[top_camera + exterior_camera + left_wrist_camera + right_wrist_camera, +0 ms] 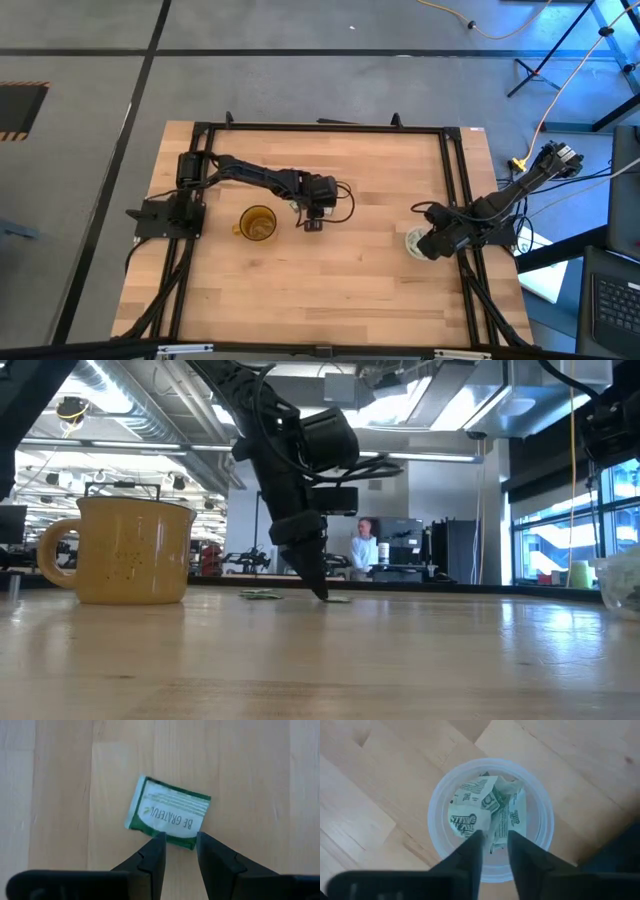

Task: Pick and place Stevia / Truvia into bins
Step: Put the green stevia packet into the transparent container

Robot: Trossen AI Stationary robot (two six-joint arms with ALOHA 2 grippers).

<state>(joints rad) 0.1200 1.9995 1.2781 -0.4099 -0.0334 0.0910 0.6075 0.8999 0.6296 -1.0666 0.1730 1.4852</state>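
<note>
Now: both grippers over sachets.
Left gripper, fingers slightly spread, touches a green-white sachet beside the amber mug; right gripper, fingers parted, hovers over the sachet-filled clear cup.

Green-white sachet flat on wood; others crumpled in clear cup.

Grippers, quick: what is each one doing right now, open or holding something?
Left gripper: open, fingers straddling a green sachet, not gripping.
Right gripper: open over the clear cup, holding nothing.
</note>
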